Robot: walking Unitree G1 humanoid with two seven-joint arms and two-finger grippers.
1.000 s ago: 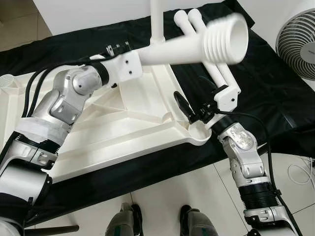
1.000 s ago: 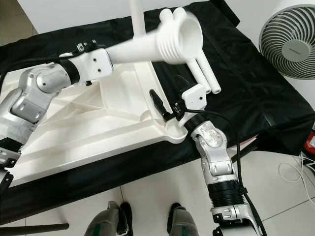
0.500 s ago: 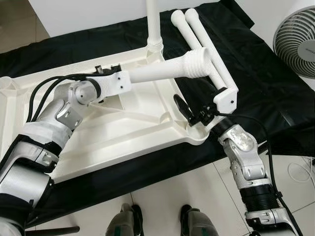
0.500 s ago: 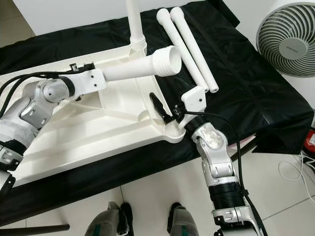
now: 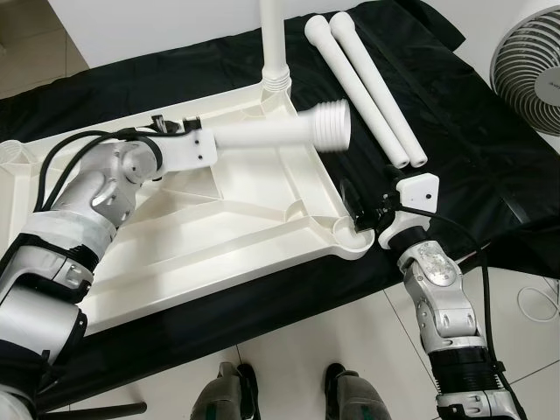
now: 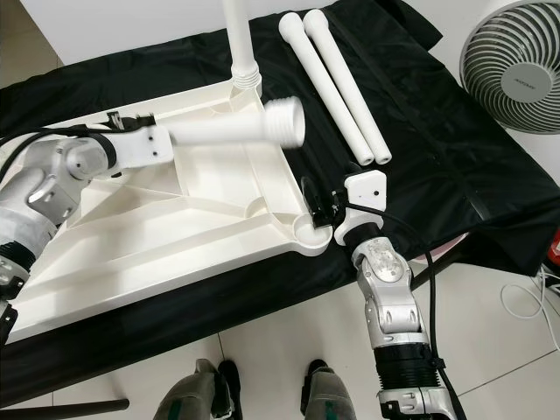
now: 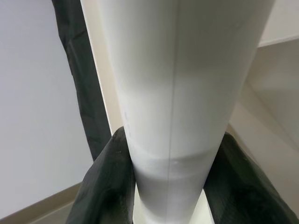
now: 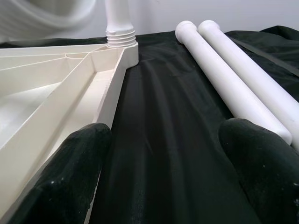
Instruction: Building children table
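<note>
Left gripper [image 7: 168,196]: black fingers [image 7: 100,186] pressed against both sides of a white table leg [image 5: 271,136], pinching it near its plain end. Leg held at a slant above the upturned tabletop [image 5: 175,254], threaded end [image 5: 332,127] pointing toward the robot's right, blurred in the eye views.

Right gripper [image 8: 159,154]: fingers spread, nothing between them, hovering just beside the tabletop's near right corner socket [image 5: 350,234], low over the black cloth [image 5: 455,131].

One leg [image 5: 276,44] already stands upright in the far right corner. Two spare legs [image 5: 367,83] lie side by side on the cloth, beyond the right gripper. Fan [image 5: 529,66] at far right, on the floor.

Step in hand, as judged: bringing the second leg to a socket, likely the near right corner. Next move calls for tipping the threaded end downward, centring it over the socket, then turning it in; the right gripper could steady the corner
</note>
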